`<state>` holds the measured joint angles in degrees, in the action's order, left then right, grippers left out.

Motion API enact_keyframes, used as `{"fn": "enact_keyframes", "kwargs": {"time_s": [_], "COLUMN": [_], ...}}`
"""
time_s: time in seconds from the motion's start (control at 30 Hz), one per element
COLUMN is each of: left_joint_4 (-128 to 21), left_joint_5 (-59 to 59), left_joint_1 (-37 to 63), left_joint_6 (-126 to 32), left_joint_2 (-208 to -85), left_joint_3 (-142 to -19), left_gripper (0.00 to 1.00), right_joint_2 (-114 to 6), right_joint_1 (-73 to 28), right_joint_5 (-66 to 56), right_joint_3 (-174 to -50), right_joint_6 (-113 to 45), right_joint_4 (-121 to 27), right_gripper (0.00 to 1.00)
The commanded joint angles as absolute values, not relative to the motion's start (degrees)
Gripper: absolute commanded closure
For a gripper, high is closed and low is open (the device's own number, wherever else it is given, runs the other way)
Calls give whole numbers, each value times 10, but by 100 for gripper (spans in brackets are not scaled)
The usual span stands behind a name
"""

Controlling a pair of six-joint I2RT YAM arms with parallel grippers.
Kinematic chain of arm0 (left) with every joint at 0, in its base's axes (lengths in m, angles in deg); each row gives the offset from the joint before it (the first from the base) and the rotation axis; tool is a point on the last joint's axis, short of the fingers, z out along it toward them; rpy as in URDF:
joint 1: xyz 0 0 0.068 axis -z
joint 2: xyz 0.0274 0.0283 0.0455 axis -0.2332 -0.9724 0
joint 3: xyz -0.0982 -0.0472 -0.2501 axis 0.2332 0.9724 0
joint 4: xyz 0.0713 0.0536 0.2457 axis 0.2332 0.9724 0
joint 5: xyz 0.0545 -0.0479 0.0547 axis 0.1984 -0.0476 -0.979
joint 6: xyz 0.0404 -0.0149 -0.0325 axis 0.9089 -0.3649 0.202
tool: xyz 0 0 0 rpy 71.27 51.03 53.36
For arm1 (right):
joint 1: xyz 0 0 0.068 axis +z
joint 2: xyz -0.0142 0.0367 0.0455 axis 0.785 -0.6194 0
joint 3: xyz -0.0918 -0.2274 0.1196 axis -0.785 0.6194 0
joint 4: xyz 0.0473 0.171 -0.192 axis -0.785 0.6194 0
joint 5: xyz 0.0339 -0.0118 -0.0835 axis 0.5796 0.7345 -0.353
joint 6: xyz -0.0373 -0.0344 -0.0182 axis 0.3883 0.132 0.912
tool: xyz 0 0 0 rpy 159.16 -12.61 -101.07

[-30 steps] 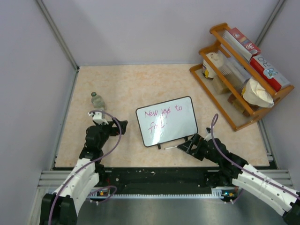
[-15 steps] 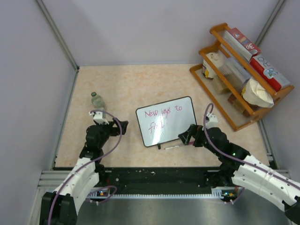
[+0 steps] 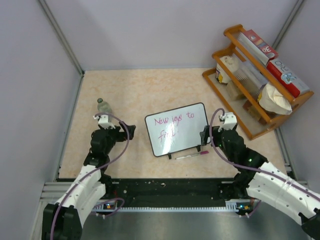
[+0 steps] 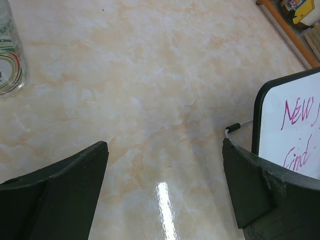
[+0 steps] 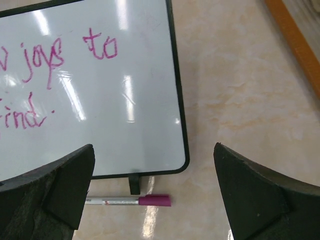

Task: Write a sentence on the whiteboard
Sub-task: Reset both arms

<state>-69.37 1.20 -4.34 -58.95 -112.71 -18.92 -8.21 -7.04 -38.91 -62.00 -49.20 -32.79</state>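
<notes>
The whiteboard (image 3: 186, 136) stands tilted mid-table, black-framed, with the sentence (image 3: 172, 125) in pink marker across two lines. A capped pink marker (image 3: 190, 155) lies loose on the table just before the board's near edge. My right gripper (image 3: 204, 136) hovers open at the board's near right corner, above the marker and empty. In the right wrist view the marker (image 5: 127, 201) rests below the whiteboard (image 5: 100, 100), whose sentence (image 5: 50, 55) shows. My left gripper (image 3: 129, 131) stands open left of the board over bare table. The left wrist view catches the whiteboard (image 4: 295, 145) edge.
A small glass bottle (image 3: 104, 106) stands left of the board, behind my left gripper, and shows as the bottle (image 4: 10, 55) in the left wrist view. A wooden rack (image 3: 255, 80) holding boxes and cups fills the back right corner. Grey walls close in the table.
My right gripper has drawn back from the marker and risen to the board's right corner, staying open. The marker stays on the table. The left arm shifted slightly.
</notes>
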Motion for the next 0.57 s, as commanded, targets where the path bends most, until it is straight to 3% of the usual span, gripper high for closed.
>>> {"fn": "enact_keyframes", "kwargs": {"time_s": [0.0,0.27,0.53], "left_joint_4": [-649,-629,-631], "left_joint_5": [-1,-9,-50], "left_joint_1": [-45,-45,-45], "left_joint_6": [-582,-583,-568], "left_joint_2": [-1103,-1047,-1032], "left_joint_3": [-235,-248,-239], "left_gripper": [1,1,1], "right_joint_2": [-90,-95,-80], "right_joint_1": [-130,-405,-425], "right_joint_5": [-391,-168,-281], "right_joint_3": [-640,-592,-528], "right_joint_6": [-436,-500,-437], "right_joint_4": [-365,-437,-543], "right_gripper": [1,1,1]}}
